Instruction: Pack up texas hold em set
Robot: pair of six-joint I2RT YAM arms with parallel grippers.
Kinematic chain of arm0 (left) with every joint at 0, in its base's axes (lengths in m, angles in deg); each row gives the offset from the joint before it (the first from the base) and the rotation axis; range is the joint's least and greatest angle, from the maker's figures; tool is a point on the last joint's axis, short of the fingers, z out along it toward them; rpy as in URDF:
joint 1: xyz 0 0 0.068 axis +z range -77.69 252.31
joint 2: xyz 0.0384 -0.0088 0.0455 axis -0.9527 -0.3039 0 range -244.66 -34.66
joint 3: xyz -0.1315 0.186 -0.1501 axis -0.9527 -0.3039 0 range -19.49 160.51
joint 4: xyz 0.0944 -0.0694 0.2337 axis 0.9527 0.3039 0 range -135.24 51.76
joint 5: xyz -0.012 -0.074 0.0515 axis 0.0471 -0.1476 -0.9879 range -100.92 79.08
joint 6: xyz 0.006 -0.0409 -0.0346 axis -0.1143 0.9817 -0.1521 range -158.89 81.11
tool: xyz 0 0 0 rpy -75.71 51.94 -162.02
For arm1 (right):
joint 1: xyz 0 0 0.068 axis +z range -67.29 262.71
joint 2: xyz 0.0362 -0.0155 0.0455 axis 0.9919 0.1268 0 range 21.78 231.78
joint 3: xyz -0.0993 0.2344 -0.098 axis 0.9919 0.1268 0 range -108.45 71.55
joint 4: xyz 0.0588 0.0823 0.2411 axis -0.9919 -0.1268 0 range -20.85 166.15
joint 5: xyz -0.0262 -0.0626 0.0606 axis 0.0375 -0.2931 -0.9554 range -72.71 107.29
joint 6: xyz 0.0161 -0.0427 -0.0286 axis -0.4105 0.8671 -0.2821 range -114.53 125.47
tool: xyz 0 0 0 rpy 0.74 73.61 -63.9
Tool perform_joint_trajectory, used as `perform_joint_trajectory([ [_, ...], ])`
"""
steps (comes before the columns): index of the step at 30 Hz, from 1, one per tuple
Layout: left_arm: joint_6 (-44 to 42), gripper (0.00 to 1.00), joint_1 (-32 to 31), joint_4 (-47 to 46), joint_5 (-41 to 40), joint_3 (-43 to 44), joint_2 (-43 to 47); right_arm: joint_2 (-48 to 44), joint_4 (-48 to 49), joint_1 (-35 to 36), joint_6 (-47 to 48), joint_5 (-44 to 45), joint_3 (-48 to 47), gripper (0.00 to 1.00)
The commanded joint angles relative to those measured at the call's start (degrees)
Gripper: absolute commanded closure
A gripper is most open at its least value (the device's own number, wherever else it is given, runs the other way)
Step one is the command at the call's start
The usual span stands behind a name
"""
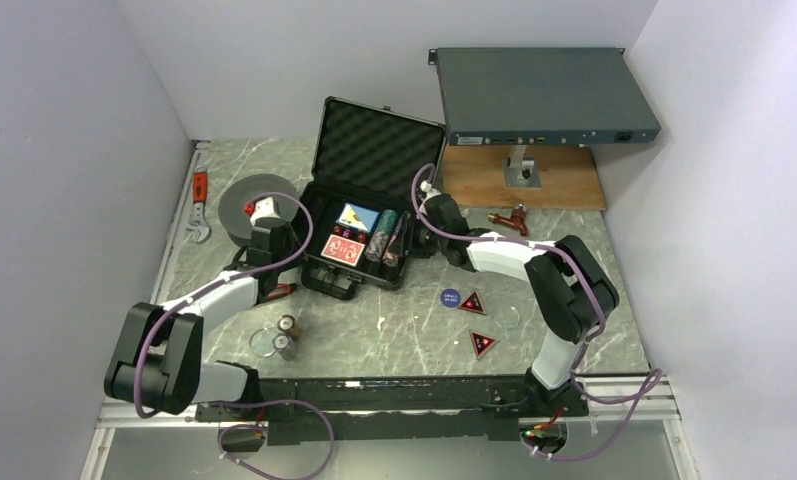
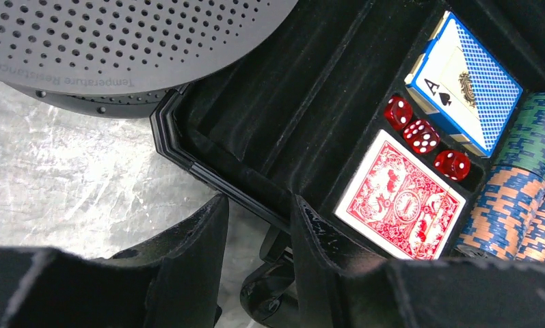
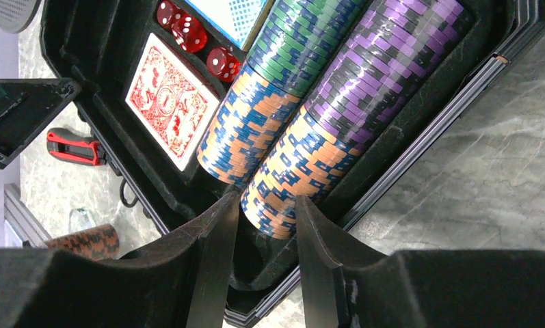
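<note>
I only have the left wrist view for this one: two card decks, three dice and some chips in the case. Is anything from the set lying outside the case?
Observer: Yes. The top view shows two chip stacks lying on the table, outside the briefcase.
Reviewer: Any markers out there too?
Observer: Two triangular markers and the blue round button lie on the table near the right arm.
Reviewer: And where is the right arm working?
Observer: The right fingers stand apart at the near end of the purple-and-orange chip row in the briefcase. I cannot tell whether they touch it.
</note>
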Motion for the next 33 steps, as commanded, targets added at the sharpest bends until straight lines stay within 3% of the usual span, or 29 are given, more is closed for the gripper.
perform_joint_trajectory([
  [1,0.11,0.57,-1.05,0.77,4.65,-1.6,-0.91,3.35,-3.51,-0.27,2.62,5.32,1.89,0.59],
  [9,-4.05,0.5,-1.06,8.36,2.26,-0.35,9.24,-1.9,-6.73,-0.23,4.74,6.99,1.71,0.56],
  [14,-8.5,0.33,-1.06,16.55,0.54,3.43,16.55,-4.96,-9.35,0.01,5.65,7.52,0.34,0.53],
  [18,-9.23,0.26,-1.06,24.12,-0.04,6.13,21.79,-6.63,-11.16,0.48,6.31,8.14,-1.26,0.52],
  [25,-7.02,0.24,-1.06,36.61,2.72,7.4,30.74,-12.7,-13.23,1.87,7.57,9.29,-1.69,0.48],
  [33,0.05,0.23,-3.15,44.98,4.77,4.17,39.49,-20.49,-14.33,3.88,7.87,10.03,1.16,0.31],
])
